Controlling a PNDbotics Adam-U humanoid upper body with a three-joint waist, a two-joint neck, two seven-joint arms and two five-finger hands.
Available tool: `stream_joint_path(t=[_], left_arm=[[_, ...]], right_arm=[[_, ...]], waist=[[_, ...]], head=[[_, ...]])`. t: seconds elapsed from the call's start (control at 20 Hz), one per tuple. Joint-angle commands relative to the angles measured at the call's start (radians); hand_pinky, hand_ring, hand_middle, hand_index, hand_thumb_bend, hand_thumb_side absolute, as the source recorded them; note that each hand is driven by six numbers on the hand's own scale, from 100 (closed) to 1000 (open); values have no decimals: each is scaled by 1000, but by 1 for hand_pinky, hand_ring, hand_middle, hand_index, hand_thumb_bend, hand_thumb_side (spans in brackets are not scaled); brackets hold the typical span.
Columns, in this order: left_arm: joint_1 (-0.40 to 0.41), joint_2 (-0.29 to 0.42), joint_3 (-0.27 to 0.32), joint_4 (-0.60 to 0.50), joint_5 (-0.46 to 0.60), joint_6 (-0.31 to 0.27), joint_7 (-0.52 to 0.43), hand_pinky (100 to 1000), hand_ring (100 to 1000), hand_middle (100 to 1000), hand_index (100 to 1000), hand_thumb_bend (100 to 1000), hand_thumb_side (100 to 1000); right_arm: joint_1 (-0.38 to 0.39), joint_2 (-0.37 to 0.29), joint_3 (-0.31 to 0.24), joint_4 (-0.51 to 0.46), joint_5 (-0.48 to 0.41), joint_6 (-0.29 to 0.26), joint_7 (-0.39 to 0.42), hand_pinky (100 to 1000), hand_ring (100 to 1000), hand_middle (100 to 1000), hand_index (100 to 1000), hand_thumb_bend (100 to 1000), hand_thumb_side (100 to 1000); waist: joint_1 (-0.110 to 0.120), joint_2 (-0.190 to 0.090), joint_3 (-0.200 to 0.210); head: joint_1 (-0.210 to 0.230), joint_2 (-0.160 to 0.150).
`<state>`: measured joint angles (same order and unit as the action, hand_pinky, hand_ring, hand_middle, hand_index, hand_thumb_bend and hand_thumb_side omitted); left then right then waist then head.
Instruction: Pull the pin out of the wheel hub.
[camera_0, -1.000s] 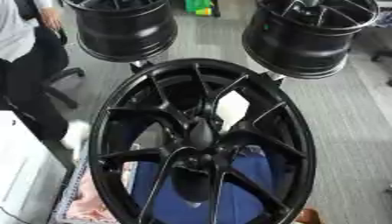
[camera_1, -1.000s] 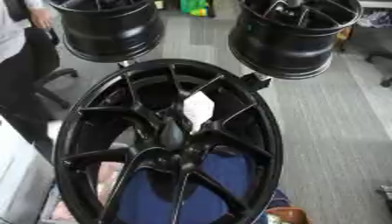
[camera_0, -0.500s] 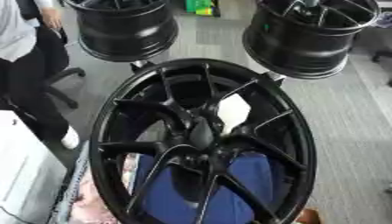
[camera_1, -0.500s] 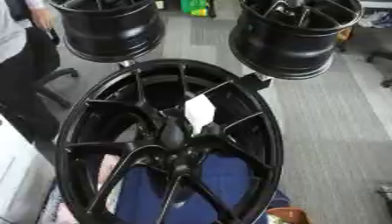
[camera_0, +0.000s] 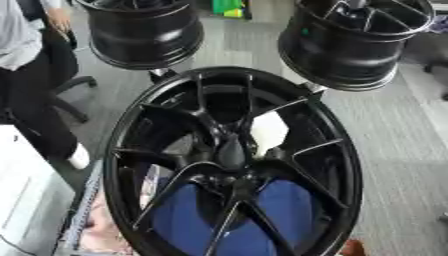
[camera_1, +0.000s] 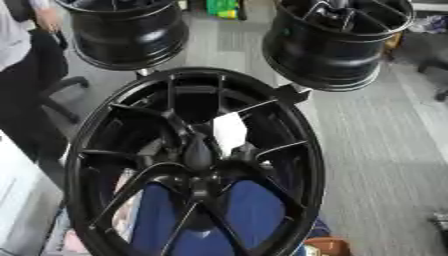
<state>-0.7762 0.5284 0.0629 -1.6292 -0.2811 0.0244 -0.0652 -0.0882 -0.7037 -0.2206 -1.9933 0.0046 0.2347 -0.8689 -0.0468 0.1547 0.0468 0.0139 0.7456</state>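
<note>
- Neither hand shows in either eye view; whether they are open or closed cannot be told.
- Wheel hub (camera_0: 234, 172) fills centre frame; a dark pin-like stub (camera_0: 231, 151) rises at 12 o'clock from its centre.
- Step judged: approach not begun. Next: bring a hand to that stub.
- Both eye views show an orange object (camera_1: 328, 246) at 5 o'clock.

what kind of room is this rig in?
Probably an office or lab turned test space, not a garage: grey carpet floor, an office chair base at left, and three black alloy wheels, the near wheel plus two wheels behind. Neither robot hand shows.
</note>
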Motion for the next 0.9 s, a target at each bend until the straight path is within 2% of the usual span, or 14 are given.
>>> stream_joint_path(t=[0.05,0.35,0.6,0.9], left_arm=[[24,-56,-17,-89,49,7,49,635,671,618,800,100,672],[129,-174,-28,-229,141,49,126,638,675,622,806,100,688],[168,-187,-18,-286,229,58,135,640,678,624,810,100,687],[181,-176,-6,-301,332,44,123,642,677,622,807,100,680]], right_arm=[[-16,-47,-6,-7,13,38,-38,855,712,601,739,100,168],[-26,-48,-3,-7,18,32,-38,855,713,601,739,100,154],[-25,-45,-3,-7,21,28,-38,855,713,601,739,100,153],[-21,-45,-3,-7,22,32,-38,853,712,601,739,100,148]], waist=[[1,-11,-2],[-2,-8,-4],[-4,-9,-3],[-6,-11,-1]], head=[[5,-8],[4,-4],[5,-6],[7,-11]])
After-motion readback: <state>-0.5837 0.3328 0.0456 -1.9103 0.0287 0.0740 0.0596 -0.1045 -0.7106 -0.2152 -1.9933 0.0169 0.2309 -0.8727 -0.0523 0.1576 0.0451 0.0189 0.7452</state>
